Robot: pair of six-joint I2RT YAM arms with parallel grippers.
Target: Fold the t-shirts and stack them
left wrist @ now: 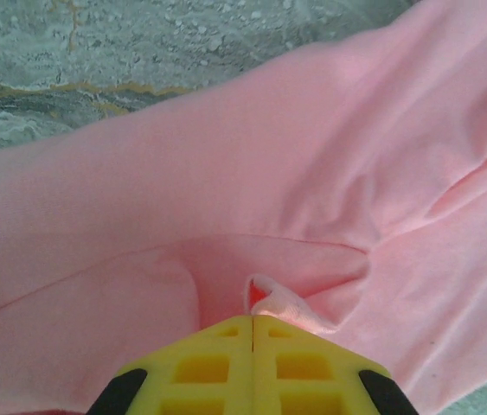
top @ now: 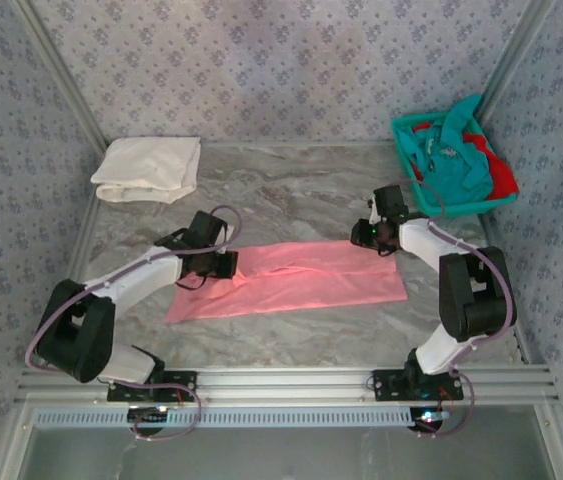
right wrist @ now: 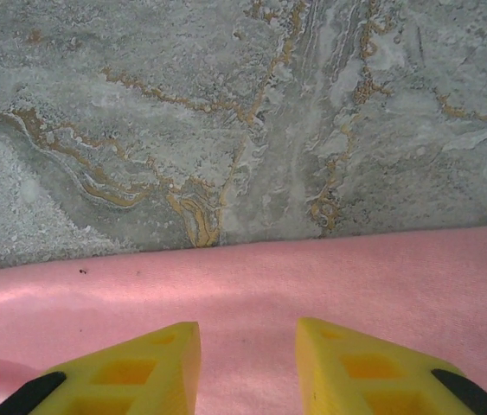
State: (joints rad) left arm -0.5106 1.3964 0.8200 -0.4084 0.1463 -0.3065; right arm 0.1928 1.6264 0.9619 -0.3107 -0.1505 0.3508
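The salmon pink t-shirt (top: 291, 280) lies folded into a long strip across the middle of the table. My left gripper (top: 223, 265) is at the strip's left part. In the left wrist view its yellow fingers (left wrist: 217, 363) meet, and a small pucker of the pink t-shirt (left wrist: 288, 304) sticks out at their tips (left wrist: 253, 318). My right gripper (top: 369, 235) hovers at the strip's far right edge. It stands open (right wrist: 247, 333) over the pink t-shirt (right wrist: 243, 277) with nothing between the fingers. A cream-white t-shirt (top: 149, 168) lies folded at the back left.
A teal mesh basket (top: 409, 172) stands at the back right, holding a teal t-shirt (top: 451, 155) and a red one (top: 501, 175). Patterned walls close in the left, right and back sides. An aluminium rail (top: 281, 380) runs along the near edge.
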